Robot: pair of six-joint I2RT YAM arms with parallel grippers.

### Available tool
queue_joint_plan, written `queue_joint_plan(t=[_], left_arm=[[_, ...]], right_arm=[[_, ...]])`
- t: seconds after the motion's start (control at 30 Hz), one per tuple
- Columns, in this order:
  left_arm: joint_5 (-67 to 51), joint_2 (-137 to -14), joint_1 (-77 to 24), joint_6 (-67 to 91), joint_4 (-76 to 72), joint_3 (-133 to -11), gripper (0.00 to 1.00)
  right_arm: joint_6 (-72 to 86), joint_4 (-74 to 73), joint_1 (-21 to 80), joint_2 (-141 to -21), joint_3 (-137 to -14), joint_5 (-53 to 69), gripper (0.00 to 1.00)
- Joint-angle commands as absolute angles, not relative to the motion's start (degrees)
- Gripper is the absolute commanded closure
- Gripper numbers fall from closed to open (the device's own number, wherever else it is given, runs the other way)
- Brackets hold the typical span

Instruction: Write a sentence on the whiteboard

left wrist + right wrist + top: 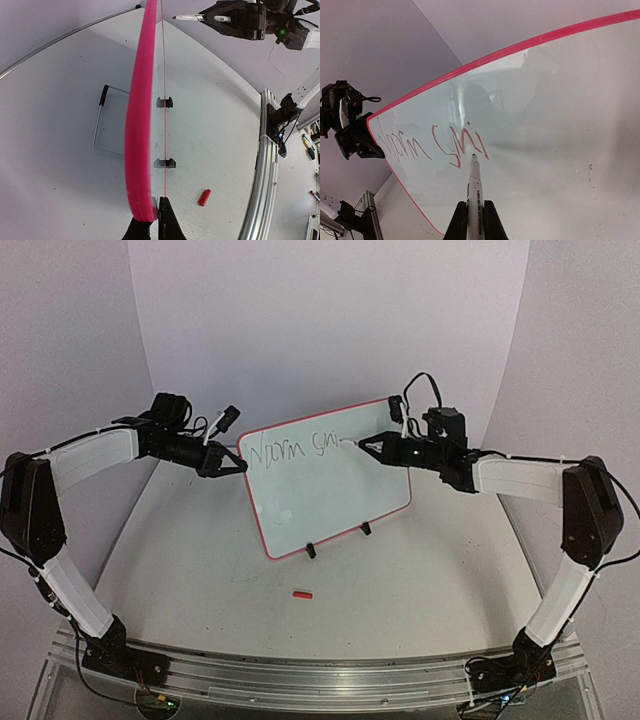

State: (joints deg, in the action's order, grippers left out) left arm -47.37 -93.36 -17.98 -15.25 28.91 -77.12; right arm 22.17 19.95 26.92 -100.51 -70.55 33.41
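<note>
1. The left gripper (238,466) pinches the left rim of the whiteboard (340,495); its own wrist view cuts off most of the fingers.
2. The whiteboard stands tilted at mid-table; a wire bracket (99,125) behind it shows only from the left wrist.
3. The sentence (298,447), along the top, is a hard-to-read scrawl, roughly "Norm smi".
4. A red cap (302,593) lies in front.
5. The right gripper (372,445) clamps the marker (352,443), tip by the final letter; contact unclear.
</note>
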Motion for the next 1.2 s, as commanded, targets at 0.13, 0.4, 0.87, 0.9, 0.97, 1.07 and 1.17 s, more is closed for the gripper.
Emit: queue_joint_plan(t=[0.13,0.4,0.87,0.9,0.97,1.07,1.17], left_arm=[[-42.54,-93.35,-19.29,-20.73,31.99,-77.08,1.0],[-42.51,-93.5,-19.27,-20.67,32.06,-77.08,1.0],[-42.36,-93.5,-19.39,-20.75,32.08,-77.08,1.0],[-42.3,-93.48,-19.31,-20.77,32.08,-77.08,1.0],[-42.28,-93.48,-19.34,-20.81,32.08,-77.08,1.0],[-42.2,-93.47,-19.34,-20.79,32.08,-77.08,1.0],[-42.21,-93.37,-19.38,-20.88,32.07,-77.08,1.0]], right_arm=[[21.62,22.66,26.95,-101.81,-74.76,30.09,1.0],[21.83,23.03,26.92,-104.59,-78.29,30.66,1.0],[22.13,23.96,26.93,-106.09,-77.04,29.27,1.0],[22.11,24.02,26.93,-105.96,-76.37,29.16,1.0],[22.23,24.23,26.9,-105.52,-74.71,28.92,1.0],[22.62,24.71,26.91,-104.77,-72.32,28.66,1.0],[23.02,25.18,26.95,-104.09,-70.59,28.65,1.0]])
